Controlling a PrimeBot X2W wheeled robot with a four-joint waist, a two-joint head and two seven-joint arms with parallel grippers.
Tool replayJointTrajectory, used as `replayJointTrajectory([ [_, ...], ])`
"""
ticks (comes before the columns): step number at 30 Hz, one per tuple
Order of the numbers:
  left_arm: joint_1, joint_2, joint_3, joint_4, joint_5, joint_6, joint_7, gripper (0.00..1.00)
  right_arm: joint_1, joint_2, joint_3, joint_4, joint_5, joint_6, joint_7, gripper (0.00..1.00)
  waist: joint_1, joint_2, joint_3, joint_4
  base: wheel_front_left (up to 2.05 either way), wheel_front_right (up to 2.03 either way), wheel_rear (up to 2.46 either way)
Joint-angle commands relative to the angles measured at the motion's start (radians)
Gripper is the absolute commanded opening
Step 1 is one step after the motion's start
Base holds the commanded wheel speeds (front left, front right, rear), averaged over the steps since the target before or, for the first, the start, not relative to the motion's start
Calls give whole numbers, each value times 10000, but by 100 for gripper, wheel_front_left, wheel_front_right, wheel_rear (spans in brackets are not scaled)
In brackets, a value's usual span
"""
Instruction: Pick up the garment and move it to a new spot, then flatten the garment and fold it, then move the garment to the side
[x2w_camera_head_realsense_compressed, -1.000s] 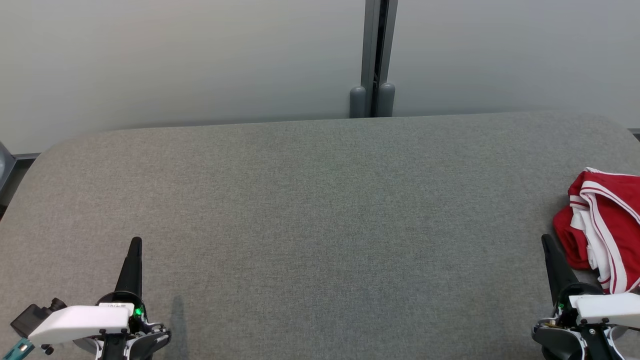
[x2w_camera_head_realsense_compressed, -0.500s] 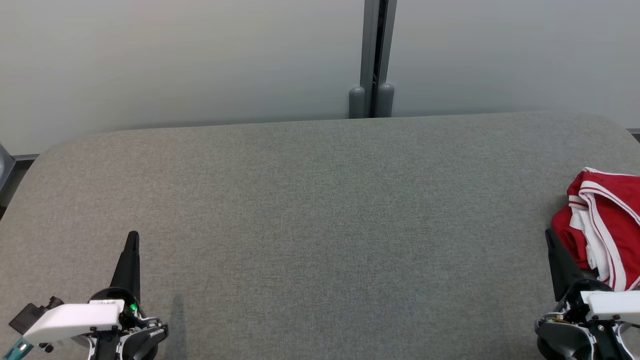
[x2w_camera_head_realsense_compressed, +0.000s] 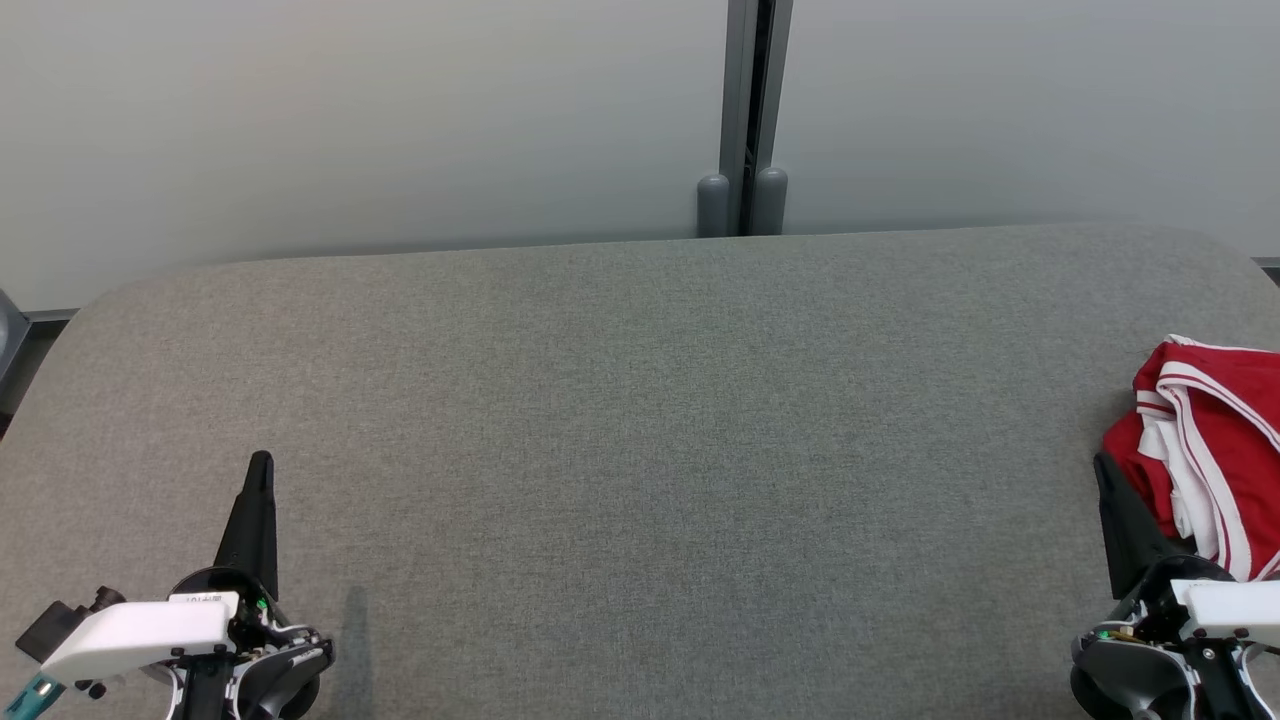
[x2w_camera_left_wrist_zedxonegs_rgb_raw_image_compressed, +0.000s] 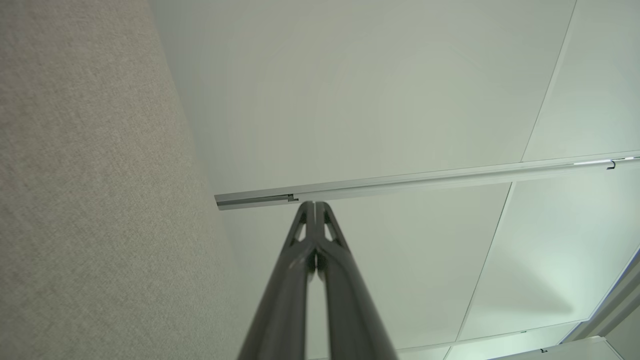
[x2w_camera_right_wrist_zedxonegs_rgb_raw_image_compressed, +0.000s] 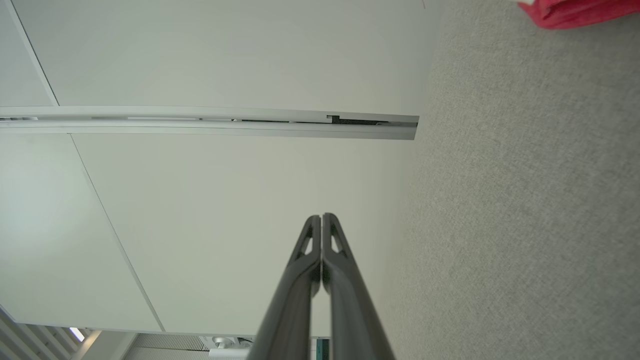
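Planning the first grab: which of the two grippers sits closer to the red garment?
The right gripper, at the head view's lower right, tip beside the red-and-white garment; the left gripper sits far across the grey table.

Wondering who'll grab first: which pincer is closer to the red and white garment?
Right. The right pincer sits close beside the red and white garment, at its left edge; the left pincer is far across the grey table.
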Motion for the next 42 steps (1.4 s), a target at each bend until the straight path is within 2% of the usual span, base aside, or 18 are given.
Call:
replayJointTrajectory([
  [1, -127, 53, 46, -28, -13, -39, 31, 0, -86, -95, -12, -40, 23, 0, 36, 0, 0, -1, 0, 1, 0, 0, 0],
  [42, -126, 53, 44, -30, -14, -39, 32, 0, -86, -94, -10, -38, 24, 0, 35, 0, 0, -1, 0, 1, 0, 0, 0],
])
